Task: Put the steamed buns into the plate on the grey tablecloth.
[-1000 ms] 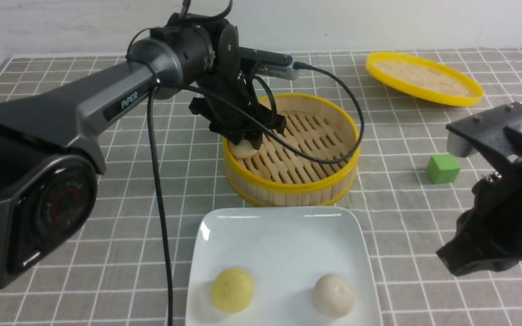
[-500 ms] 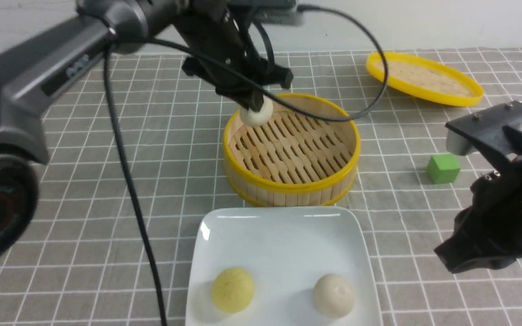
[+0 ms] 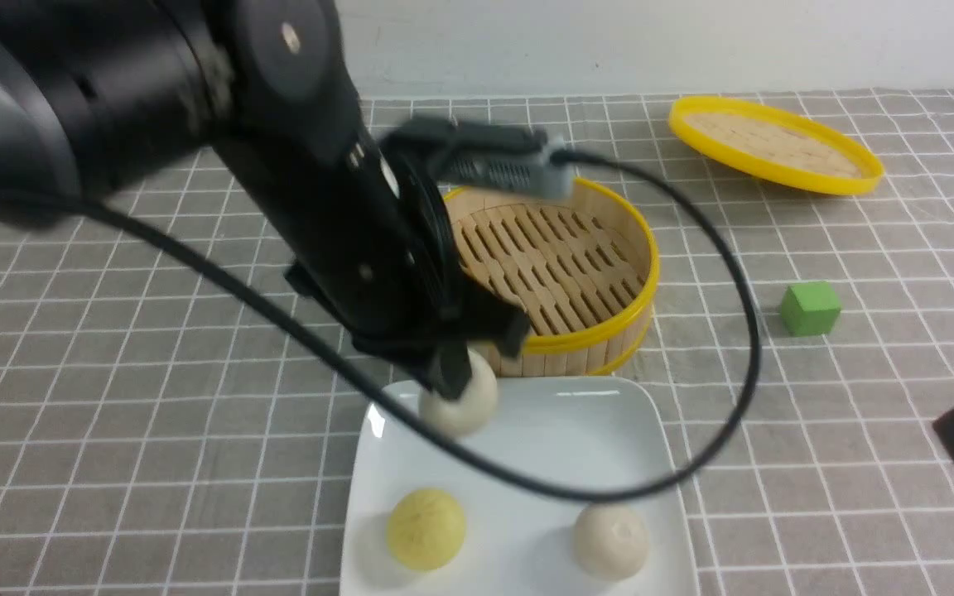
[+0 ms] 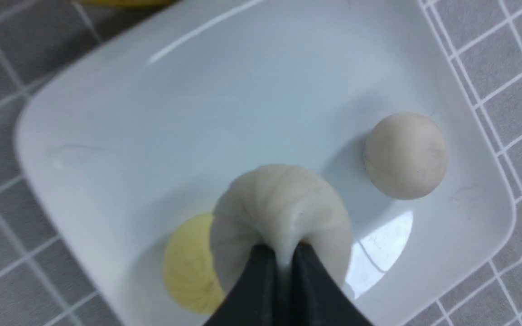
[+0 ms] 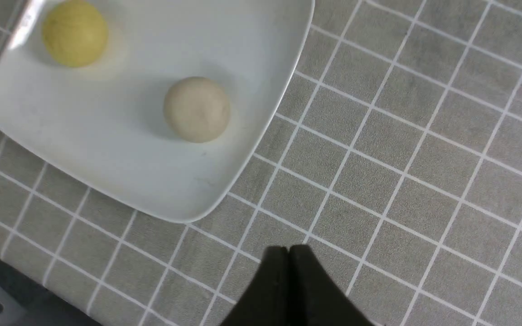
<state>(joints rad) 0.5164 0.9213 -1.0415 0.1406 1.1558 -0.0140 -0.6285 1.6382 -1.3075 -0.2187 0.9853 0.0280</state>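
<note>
Grey gridded surface (image 3: 775, 430): under our plate (image 3: 560, 439).
White wall (image 3: 692, 41): behind our plate.
Left fingers (image 4: 286, 267): pinching a bun (image 4: 283, 217) above our plate.
Right fingers (image 5: 292, 258): narrow, beside our plate.

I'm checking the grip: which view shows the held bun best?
The left wrist view: the bun fills its middle, pinched in the left gripper. The front view shows it partly behind the gripper; the right wrist view doesn't show it.

Plate's near edge (image 3: 682, 530) cut off, arms blurred
</note>
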